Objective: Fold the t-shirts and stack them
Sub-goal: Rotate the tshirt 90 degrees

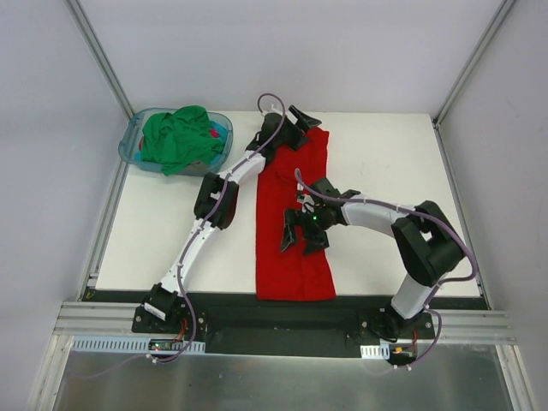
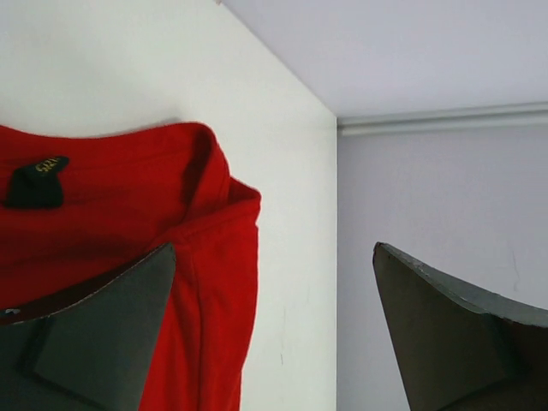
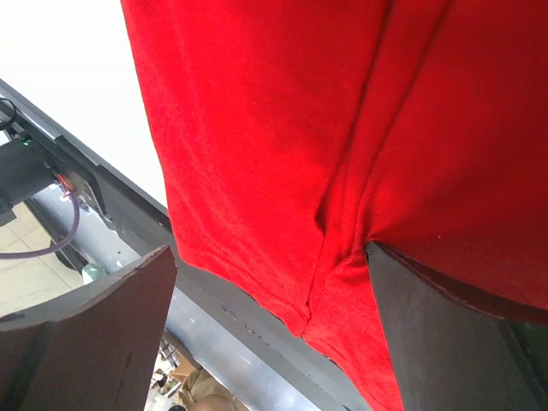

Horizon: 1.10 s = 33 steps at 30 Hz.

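The red t-shirt lies on the white table as a long narrow strip running from the far side to the near edge. Its collar end with a black label shows in the left wrist view. My left gripper hovers open over that far collar end, nothing between its fingers. Over the strip's middle my right gripper is also open and holds nothing; the hem lies below it. The green t-shirt sits crumpled in the basket.
A translucent blue-teal basket stands at the table's far left corner. The red strip's hem reaches the black rail at the near edge. Grey walls and metal frame posts enclose the table.
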{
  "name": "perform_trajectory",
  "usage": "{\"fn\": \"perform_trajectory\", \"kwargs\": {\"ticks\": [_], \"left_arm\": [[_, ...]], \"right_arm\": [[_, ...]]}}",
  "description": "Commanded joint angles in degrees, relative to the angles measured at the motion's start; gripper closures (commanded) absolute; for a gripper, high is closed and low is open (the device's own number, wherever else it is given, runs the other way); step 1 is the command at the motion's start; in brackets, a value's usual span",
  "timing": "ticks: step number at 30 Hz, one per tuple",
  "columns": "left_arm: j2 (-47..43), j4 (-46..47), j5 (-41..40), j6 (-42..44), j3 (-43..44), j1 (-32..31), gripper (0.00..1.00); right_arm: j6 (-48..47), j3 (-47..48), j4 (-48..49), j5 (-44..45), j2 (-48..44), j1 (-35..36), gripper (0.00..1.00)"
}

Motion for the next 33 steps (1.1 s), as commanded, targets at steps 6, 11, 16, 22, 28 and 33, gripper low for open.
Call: {"fn": "perform_trajectory", "kwargs": {"ticks": [6, 11, 16, 22, 28, 33], "left_arm": [[1.5, -3.3, -20.2, 6.4, 1.2, -1.0, 0.01], [1.0, -4.9, -28.8, 6.2, 1.7, -1.0, 0.01], [1.9, -3.1, -32.8, 6.8, 3.0, -0.9, 0.01], [1.7, -1.7, -33.6, 7.3, 3.0, -0.2, 0.01], [-4.6, 1.2, -23.4, 14.0, 2.4, 0.5, 0.01], [-21.1, 0.3, -12.2, 26.0, -4.9, -1.5, 0.01]], "right_arm": [[-0.7, 4.7, -2.7, 2.9, 1.0, 1.8, 0.04], [-0.9, 2.0, -4.9, 4.4, -4.7, 1.8, 0.04], [-3.1, 0.5, -7.8, 5.5, -9.5, 1.7, 0.04], [-3.4, 1.2, -6.7, 9.7, -15.2, 1.2, 0.04], [0.0, -2.3, -3.9, 13.2, -22.2, -0.9, 0.04], [1.1, -6.1, -3.6, 18.8, -34.0, -2.2, 0.04]]}}
